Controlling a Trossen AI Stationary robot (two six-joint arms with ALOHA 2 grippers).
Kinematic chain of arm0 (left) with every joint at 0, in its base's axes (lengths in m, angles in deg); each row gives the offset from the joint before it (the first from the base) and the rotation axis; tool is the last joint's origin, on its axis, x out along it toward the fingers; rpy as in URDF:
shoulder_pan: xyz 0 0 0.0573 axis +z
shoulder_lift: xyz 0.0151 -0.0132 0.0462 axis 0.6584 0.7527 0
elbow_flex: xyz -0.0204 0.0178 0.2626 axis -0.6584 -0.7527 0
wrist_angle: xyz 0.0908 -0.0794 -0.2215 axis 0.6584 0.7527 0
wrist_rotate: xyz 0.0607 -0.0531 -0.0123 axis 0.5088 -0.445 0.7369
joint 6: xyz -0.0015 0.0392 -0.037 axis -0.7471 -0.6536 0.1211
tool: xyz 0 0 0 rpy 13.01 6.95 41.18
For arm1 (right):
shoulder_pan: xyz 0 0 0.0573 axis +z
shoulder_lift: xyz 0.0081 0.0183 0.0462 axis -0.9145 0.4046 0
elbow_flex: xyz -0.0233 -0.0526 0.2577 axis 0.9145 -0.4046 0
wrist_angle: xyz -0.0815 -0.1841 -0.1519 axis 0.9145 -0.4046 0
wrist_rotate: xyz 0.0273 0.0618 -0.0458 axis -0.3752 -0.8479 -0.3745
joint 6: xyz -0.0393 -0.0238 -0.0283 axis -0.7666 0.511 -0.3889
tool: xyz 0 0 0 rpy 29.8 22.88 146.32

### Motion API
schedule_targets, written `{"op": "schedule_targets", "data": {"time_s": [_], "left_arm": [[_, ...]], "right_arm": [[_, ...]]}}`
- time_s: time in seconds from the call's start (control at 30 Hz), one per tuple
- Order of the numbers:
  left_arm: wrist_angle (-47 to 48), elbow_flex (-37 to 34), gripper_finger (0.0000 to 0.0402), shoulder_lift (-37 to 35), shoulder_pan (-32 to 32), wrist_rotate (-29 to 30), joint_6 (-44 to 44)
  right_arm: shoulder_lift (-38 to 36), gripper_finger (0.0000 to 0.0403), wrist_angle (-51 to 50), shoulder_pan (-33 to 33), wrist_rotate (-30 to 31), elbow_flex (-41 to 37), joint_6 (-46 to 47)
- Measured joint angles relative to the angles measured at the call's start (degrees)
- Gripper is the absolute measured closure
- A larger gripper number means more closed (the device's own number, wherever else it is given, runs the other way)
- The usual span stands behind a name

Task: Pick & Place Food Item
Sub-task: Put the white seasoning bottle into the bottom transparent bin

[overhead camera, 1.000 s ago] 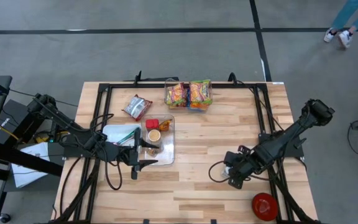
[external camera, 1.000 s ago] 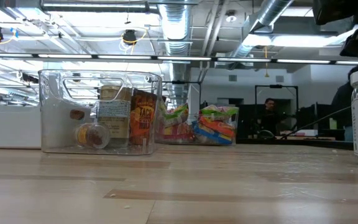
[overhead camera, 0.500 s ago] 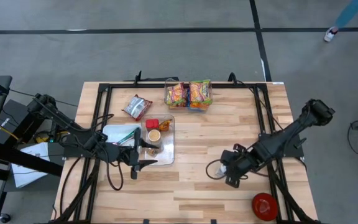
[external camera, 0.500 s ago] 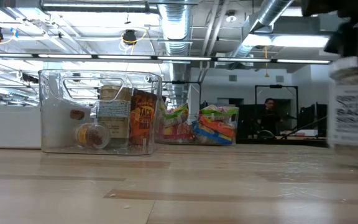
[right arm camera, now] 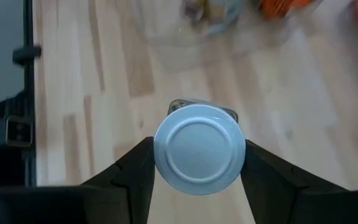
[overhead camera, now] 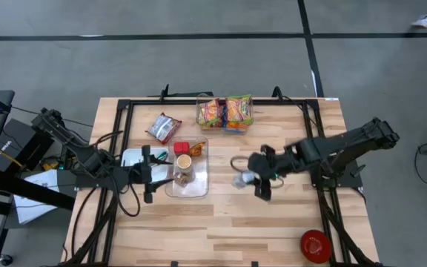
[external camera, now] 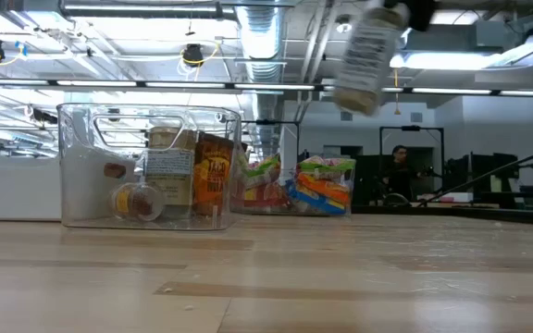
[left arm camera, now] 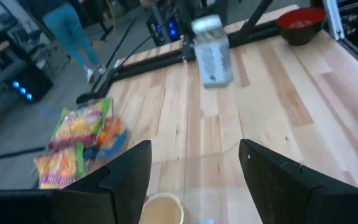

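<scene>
You are carrying the seasoning jar (right arm camera: pixel 197 152) in the right gripper (overhead camera: pixel 252 180), fingers clamped on its sides just below the lid, above bare table. The clear bin (overhead camera: pixel 199 185) is lying just ahead. The jar is tilting; a hurried swing risks slipping it or clipping the bin wall.

Red bowl (overhead camera: pixel 314 245), silver-lidded jar (right arm camera: pixel 199 152), pale striped wooden table (overhead camera: pixel 273 222).
</scene>
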Motion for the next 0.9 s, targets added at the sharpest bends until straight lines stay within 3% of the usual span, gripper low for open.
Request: {"op": "schedule_targets", "data": {"time_s": [0.2, 0.43, 0.67, 0.9], "left_arm": [[1.61, -1.89, 0.0166, -1.59, 0.09, 3.49, 2.99], [1.27, -2.51, 0.0166, -2.56, 0.47, 11.51, 2.54], [3.42, -2.49, 0.0166, -3.28, 0.42, 12.93, 3.10], [4.64, -2.49, 0.0166, -3.33, 0.44, 13.04, 4.27]], "right_arm": [[3.50, 0.0214, 1.88, -7.56, -3.66, 6.95, -9.01], [14.06, 0.0214, 2.93, -14.14, -10.07, 17.20, -17.65], [25.35, 0.0214, 1.43, -17.92, -14.83, 27.72, -22.68], [34.20, 0.0214, -1.48, -19.02, -15.06, 33.44, -25.36]]}}
